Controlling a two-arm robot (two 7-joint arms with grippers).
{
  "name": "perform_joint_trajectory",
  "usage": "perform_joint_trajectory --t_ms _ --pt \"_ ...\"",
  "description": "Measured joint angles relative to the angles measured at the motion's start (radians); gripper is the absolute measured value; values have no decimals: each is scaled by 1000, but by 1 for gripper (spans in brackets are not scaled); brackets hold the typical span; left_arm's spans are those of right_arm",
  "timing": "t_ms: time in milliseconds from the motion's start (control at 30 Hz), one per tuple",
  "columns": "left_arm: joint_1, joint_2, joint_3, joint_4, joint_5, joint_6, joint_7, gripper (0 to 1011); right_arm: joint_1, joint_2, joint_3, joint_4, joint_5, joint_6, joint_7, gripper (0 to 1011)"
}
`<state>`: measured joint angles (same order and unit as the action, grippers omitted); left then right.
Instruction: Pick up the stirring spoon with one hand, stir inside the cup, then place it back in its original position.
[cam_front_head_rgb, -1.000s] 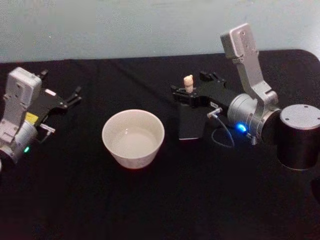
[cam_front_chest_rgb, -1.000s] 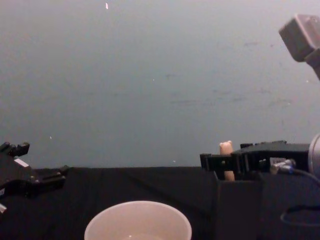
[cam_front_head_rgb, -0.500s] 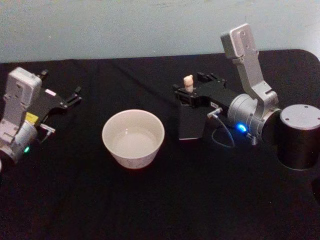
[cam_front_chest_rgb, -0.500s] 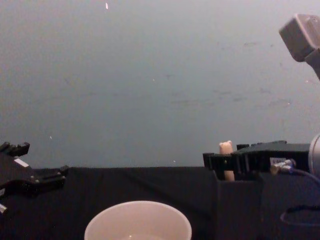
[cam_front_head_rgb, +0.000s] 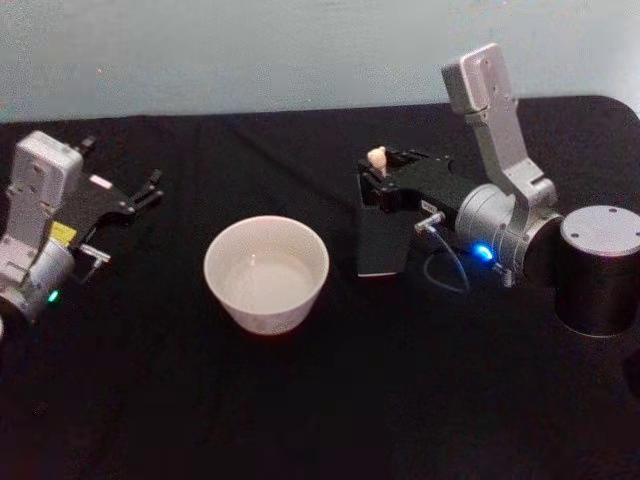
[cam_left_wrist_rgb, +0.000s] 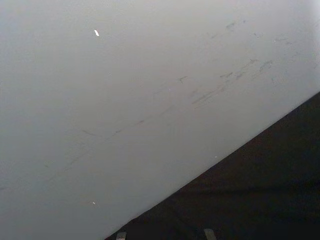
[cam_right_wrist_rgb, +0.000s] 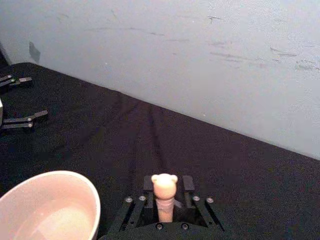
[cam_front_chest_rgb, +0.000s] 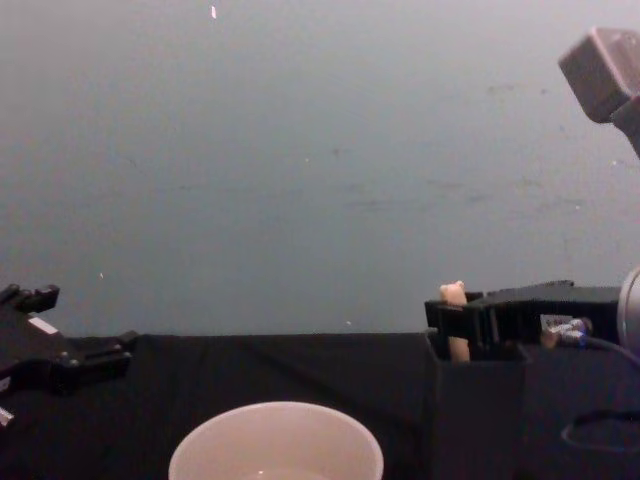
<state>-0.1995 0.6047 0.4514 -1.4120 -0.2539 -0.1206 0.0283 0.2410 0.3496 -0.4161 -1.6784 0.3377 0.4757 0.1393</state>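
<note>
The stirring spoon stands upright in a tall dark holder box (cam_front_head_rgb: 383, 245), with its cream bear-head knob (cam_front_head_rgb: 377, 157) sticking out of the top. My right gripper (cam_front_head_rgb: 378, 174) is level with the handle just below the knob (cam_right_wrist_rgb: 164, 186). Its fingers (cam_right_wrist_rgb: 188, 183) flank the handle with a small gap on each side and are closing on it. The spoon's bowl is hidden inside the box (cam_front_chest_rgb: 475, 420). The wide cream cup (cam_front_head_rgb: 266, 275) sits on the black cloth to the left of the box. My left gripper (cam_front_head_rgb: 122, 162) rests open at the far left.
A dark cylinder with a grey top (cam_front_head_rgb: 598, 270) stands at the right edge, beside the right wrist. A thin cable (cam_front_head_rgb: 445, 272) loops on the cloth below the wrist. The pale wall (cam_front_head_rgb: 300, 50) runs behind the table's back edge.
My right gripper has partly closed around the spoon's handle. The spoon, cup and left arm have stayed put.
</note>
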Motion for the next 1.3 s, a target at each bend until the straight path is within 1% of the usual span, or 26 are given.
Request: perform_joint_trajectory --t_ms 67,167,533,633,767,800,967,1067,1300 --pt "0 0 0 0 0 0 0 1001 0 0 0 0 0 0 0 302" --pt "0 0 0 0 0 0 0 1001 0 0 0 0 0 0 0 235" --pt "0 0 0 0 0 0 0 1001 0 0 0 0 1 0 0 229" --pt "0 0 0 0 0 0 0 1001 -6 -1 6 -6 0 -2 6 229" --pt "0 0 0 0 0 0 0 1001 -22 -1 27 -33 -1 -10 22 229" --pt "0 0 0 0 0 0 0 1001 -22 -1 27 -33 -1 -10 22 229" --pt "0 0 0 0 0 0 0 1001 -41 1 58 -79 7 -23 45 229" --pt "0 0 0 0 0 0 0 1001 -52 2 80 -112 16 -34 63 229" --pt "0 0 0 0 0 0 0 1001 -62 7 112 -163 41 -59 90 229"
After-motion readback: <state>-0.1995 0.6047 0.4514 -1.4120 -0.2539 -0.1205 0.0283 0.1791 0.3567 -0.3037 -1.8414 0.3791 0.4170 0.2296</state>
